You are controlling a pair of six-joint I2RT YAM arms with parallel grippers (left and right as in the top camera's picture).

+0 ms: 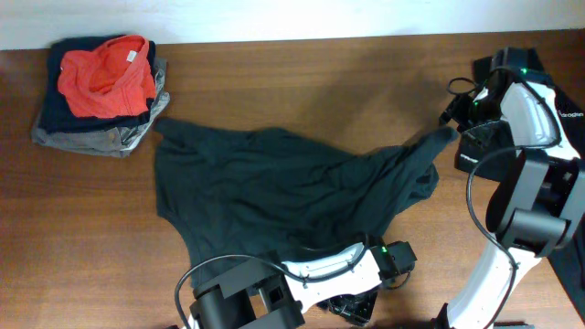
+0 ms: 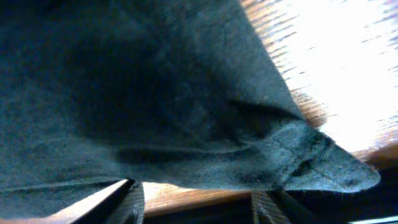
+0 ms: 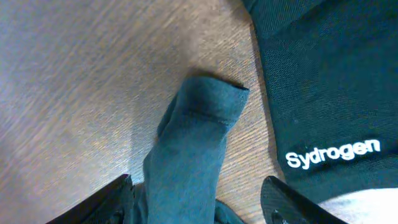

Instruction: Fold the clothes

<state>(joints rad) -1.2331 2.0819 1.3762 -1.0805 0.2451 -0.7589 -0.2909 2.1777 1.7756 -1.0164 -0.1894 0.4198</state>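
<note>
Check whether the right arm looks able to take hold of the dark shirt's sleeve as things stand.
Probably yes. The right gripper is open right at the sleeve, one finger on each side. The sleeve lies on the table with nothing on top of it.

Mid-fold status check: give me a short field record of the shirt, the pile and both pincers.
shirt: soft black shirt, crumpled and unfolded, middle of the brown wooden table
sleeve: dark sleeve end, flat on the wood
right pincer: open, the sleeve lies between its fingers
left pincer: open, at the shirt's near hem
pile: stack of folded clothes with a red garment on top, far left corner, apart from the shirt
other: black fabric printed "Sydrogen", beside the sleeve
</note>
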